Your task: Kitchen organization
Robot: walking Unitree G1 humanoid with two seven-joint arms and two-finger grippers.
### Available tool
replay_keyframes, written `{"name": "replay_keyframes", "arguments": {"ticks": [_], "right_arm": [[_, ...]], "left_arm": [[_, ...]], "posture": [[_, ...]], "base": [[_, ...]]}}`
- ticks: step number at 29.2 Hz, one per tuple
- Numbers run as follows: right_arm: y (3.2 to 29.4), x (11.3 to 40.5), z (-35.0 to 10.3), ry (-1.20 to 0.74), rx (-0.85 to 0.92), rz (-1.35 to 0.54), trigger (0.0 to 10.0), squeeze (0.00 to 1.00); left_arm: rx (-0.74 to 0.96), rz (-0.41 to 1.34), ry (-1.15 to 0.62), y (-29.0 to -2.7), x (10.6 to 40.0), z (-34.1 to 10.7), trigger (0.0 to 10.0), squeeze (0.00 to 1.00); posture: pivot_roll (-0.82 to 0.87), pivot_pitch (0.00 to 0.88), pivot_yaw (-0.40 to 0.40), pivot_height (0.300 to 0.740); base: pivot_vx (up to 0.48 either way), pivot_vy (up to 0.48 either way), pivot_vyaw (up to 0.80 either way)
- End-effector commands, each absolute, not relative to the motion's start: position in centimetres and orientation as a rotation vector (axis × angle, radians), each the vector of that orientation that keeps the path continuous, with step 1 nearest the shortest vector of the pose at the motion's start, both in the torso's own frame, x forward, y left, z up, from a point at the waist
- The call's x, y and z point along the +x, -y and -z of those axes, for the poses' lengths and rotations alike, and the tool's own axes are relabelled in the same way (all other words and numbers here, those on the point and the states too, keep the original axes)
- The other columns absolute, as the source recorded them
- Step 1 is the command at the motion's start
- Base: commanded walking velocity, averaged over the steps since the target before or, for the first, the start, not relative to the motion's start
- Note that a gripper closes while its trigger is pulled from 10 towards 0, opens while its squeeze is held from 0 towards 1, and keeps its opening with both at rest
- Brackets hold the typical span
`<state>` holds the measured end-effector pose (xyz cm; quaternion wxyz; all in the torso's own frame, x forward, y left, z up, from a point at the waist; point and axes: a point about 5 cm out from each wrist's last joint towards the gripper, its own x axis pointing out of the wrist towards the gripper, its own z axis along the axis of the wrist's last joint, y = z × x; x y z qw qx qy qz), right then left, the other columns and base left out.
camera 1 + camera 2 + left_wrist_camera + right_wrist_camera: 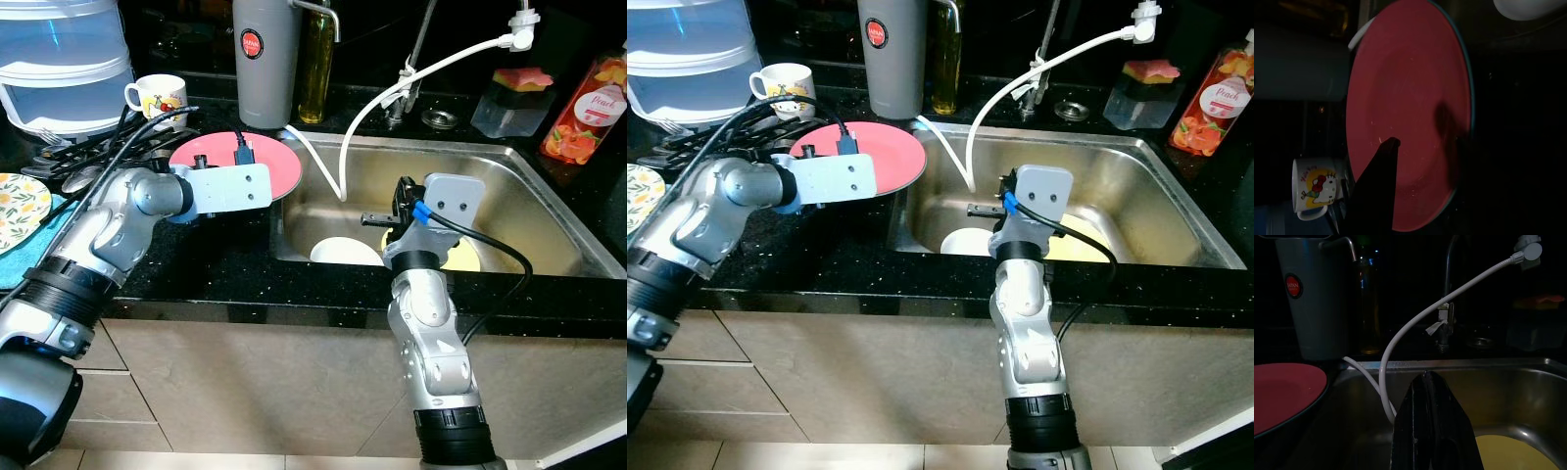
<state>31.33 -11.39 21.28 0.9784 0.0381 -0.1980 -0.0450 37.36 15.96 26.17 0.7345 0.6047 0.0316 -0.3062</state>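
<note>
Black stone counter (196, 274) carries a red plate (279, 166) beside the steel sink (509, 196) in the left eye view; the left hand (211, 162) lies over the plate, its fingers hidden, so whether it grips cannot be told. The right hand (377, 218) hovers over the sink basin above a white bowl (343, 253) and a yellow plate (465, 259). In the right eye view a cartoon mug (784, 83) stands behind the red plate, near a grey canister (892, 54), and a white hose (1019, 83) curves into the sink. The left wrist view shows one black finger (1376, 181) over the red plate's face. The right wrist view shows the right hand's fingers (1425, 426) pressed together, holding nothing, above the basin.
</note>
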Motion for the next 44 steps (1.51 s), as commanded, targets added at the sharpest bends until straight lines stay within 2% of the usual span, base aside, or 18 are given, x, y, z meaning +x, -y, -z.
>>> {"name": "replay_keyframes", "arguments": {"ticks": [1, 25, 44], "right_arm": [[11.7, 31.2, -21.0, 0.395, 0.080, 0.108, 10.0, 0.00], [11.8, 31.1, -21.0, 0.393, 0.084, 0.114, 10.0, 0.00], [11.8, 31.1, -21.0, 0.393, 0.084, 0.113, 10.0, 0.00]], "left_arm": [[1.385, 0.692, -0.089, -16.4, 37.4, -26.2, 10.0, 0.00], [1.314, 0.861, -0.022, -14.6, 37.5, -27.5, 10.0, 0.00], [1.389, 0.792, -0.086, -15.7, 38.6, -25.3, 10.0, 0.00]], "posture": [[0.26, 0.004, -0.029, 0.740], [0.26, 0.009, -0.028, 0.740], [0.26, 0.012, -0.030, 0.740]], "base": [[0.000, 0.000, 0.00], [0.000, 0.000, 0.00], [0.000, 0.000, 0.00]]}}
